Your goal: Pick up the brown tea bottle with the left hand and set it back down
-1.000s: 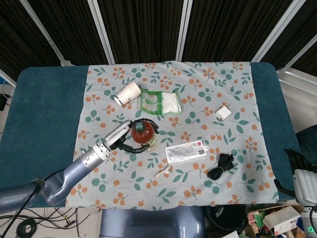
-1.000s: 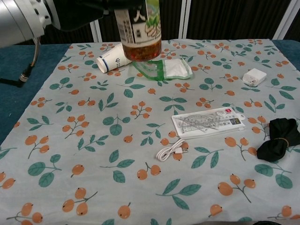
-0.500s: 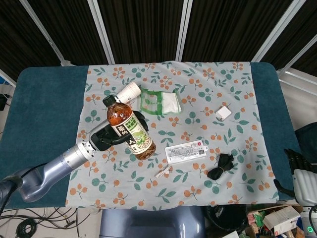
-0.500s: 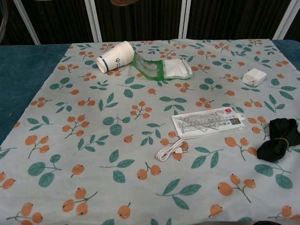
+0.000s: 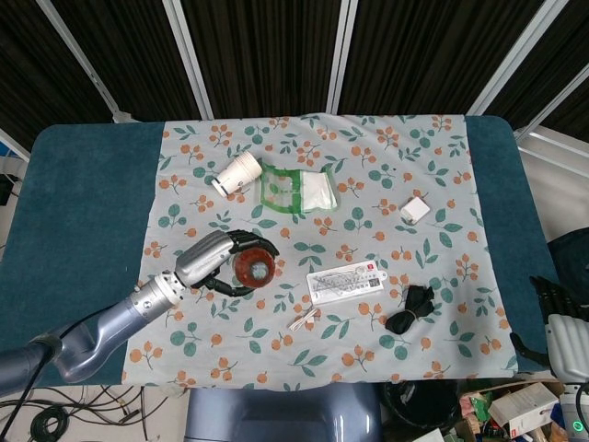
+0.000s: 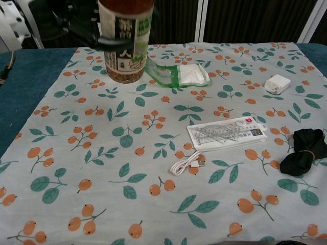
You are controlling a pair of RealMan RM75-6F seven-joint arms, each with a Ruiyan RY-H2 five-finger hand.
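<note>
Gripping the brown tea bottle (image 6: pixel 125 38) around its body, my left robot hand (image 5: pixel 213 256) has its fingers wrapped about the label; from the head view I look straight down on the bottle, over the floral cloth (image 5: pixel 442 276) of the worktop (image 5: pixel 83 212), between the paper cup (image 5: pixel 236 173) and the ruler pack (image 5: pixel 345 282). Whether its base touches the cloth I cannot tell. My right robot hand (image 5: pixel 552 299) hangs just off the worktop's right edge, fingers spread around nothing.
</note>
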